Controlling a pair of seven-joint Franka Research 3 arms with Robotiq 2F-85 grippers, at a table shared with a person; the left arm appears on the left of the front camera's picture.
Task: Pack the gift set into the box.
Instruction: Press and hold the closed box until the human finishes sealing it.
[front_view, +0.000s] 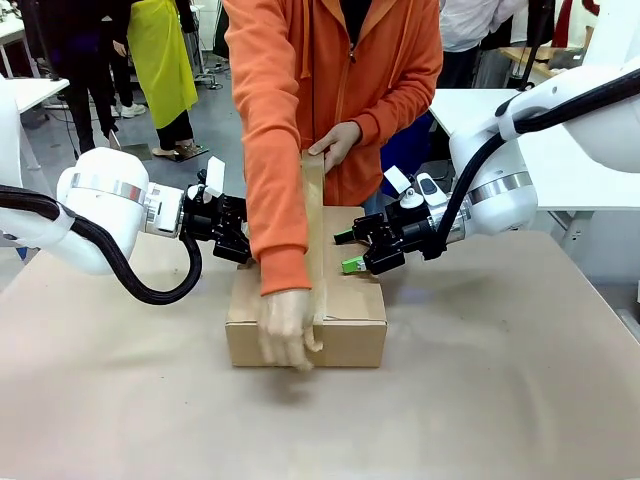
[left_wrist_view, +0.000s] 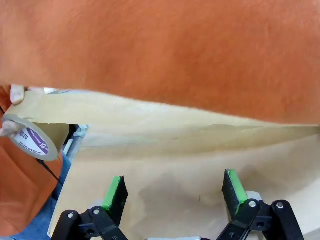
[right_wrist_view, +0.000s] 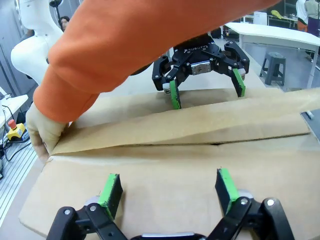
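While the person in the orange sleeve (front_view: 275, 150) leaned over the table (front_view: 500, 380), the box (front_view: 350, 325) sat at its middle with its flaps folded shut. A strip of brown tape (front_view: 314, 250) ran along the top seam. One hand (front_view: 285, 328) pressed the tape's end over the box's near edge; the other hand (front_view: 335, 145) held the strip up behind the box. In the left wrist view that hand gripped the tape roll (left_wrist_view: 35, 137).

The left claw (front_view: 235, 245) stood at the box's left side, its green pads (left_wrist_view: 114, 192) spread wide above the cardboard, holding nothing. The right claw (front_view: 355, 250) stood at the right side, likewise wide and empty, its pads (right_wrist_view: 111, 190) over the lid. The gift set could not be seen with the box shut.
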